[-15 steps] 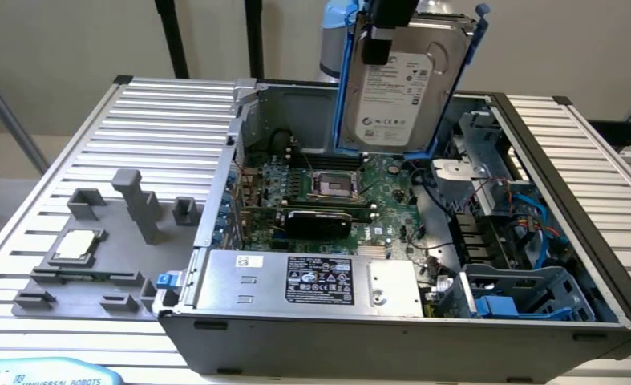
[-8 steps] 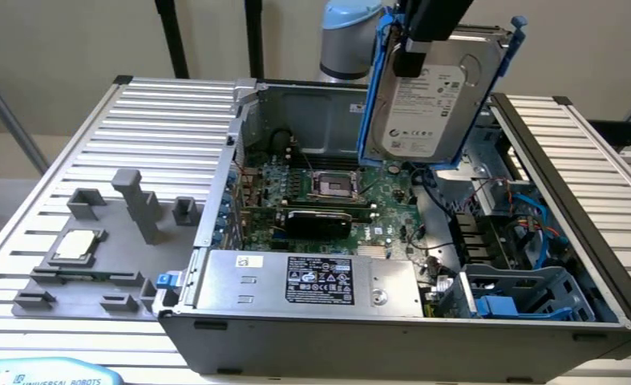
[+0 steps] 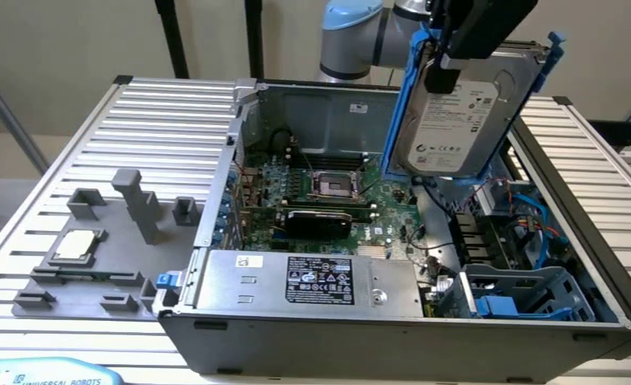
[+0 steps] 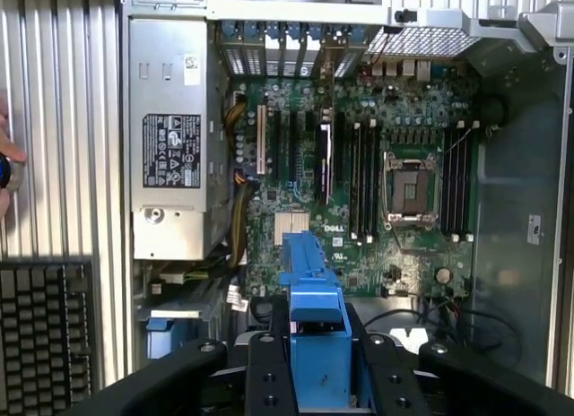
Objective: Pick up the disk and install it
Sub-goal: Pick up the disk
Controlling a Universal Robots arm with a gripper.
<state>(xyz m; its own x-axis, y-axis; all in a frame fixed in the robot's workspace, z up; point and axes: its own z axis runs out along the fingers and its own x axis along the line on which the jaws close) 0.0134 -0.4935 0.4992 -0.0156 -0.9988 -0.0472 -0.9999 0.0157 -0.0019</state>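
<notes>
working over a ribbed metal table (image 3: 165,104), above an open computer case (image 3: 401,345) with a blue drive cage (image 3: 519,293) toward the exterior view's right; holding the disk (image 3: 459,120) tilted high over the motherboard (image 3: 326,200), gripper (image 4: 320,371) fingers clamping its blue carrier; seemingly carrying, not yet installing, probably needing squaring to that cage.

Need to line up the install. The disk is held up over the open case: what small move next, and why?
Probably carry the disk, at this height, toward the blue drive bay at the case's corner on the exterior view's right. The gripper holds it clear above the motherboard, not yet over that bay.
</notes>
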